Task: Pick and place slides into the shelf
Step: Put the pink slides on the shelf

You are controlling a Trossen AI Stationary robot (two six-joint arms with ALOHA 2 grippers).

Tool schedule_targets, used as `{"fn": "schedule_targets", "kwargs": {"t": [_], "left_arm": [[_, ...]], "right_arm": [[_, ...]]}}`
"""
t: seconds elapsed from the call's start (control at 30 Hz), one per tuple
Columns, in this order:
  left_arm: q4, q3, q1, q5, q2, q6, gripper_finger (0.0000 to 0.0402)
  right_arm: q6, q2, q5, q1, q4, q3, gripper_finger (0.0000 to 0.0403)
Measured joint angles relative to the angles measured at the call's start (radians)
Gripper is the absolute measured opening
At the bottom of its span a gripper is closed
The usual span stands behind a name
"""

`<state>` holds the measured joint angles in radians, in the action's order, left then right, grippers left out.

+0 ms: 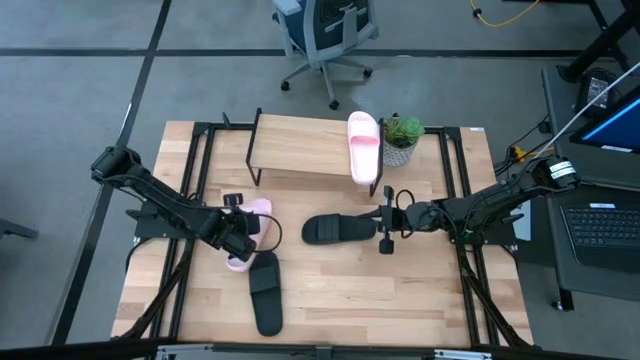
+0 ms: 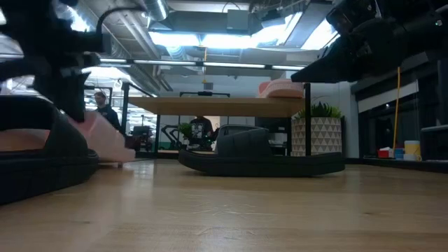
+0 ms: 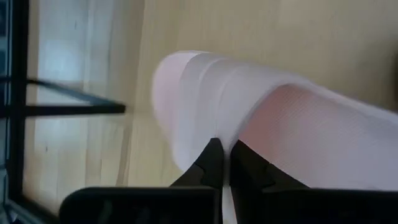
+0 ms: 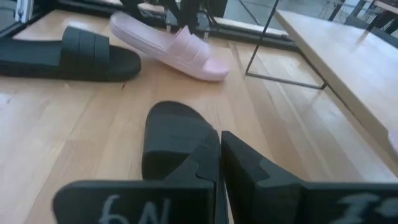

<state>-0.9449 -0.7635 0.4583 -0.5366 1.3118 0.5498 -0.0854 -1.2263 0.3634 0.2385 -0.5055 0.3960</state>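
**Me:** Two things could go wrong here. My left gripper point(image 1: 243, 232) has pinched shut on the edge of the pink slide point(image 3: 249, 112) on the table, and it only has a thin bit of it. If I lift fast, I think the slide could slip out or swing and bump the black slide point(image 1: 266, 291) lying just beside it.

**Partner:** And the other arm?

**Me:** My right gripper point(image 1: 386, 222) is shut too, holding nothing. It hovers well above the end of the other black slide point(image 1: 336, 230) in the middle of the table, too high to push it.

**Partner:** Where does the pink one go?

**Me:** Up on the shelf point(image 1: 300, 145), well away from it, next to the pink slide on top point(image 1: 363, 147).
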Motion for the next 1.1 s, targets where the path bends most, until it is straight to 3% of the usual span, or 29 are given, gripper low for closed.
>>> {"fn": "schedule_targets", "kwargs": {"t": [0.2,0.37,0.63,0.73,0.87,1.1], "left_arm": [[-0.036,-0.089,0.001,0.01,-0.012,-0.009,0.0003],[-0.066,-0.159,0.001,-0.005,-0.012,-0.011,0.0002],[-0.087,-0.254,0.007,-0.105,-0.012,-0.058,0.0002],[-0.087,-0.283,-0.002,-0.15,-0.012,-0.065,0.0002],[-0.087,-0.327,-0.031,-0.207,-0.012,-0.074,0.0002],[-0.033,-0.389,-0.1,-0.286,-0.012,-0.219,0.0002]], "right_arm": [[0.005,0.019,0.0,0.0,0.009,0.006,0.0005],[0.077,0.085,-0.001,0.0,0.116,0.007,0.0004],[0.092,0.259,-0.133,0.0,0.269,0.007,0.0004],[0.047,0.309,-0.138,0.0,0.302,0.007,0.0004],[0.024,0.329,-0.137,0.0,0.326,0.007,0.0003],[0.033,0.328,-0.137,0.0,0.384,0.007,0.0006]]}}
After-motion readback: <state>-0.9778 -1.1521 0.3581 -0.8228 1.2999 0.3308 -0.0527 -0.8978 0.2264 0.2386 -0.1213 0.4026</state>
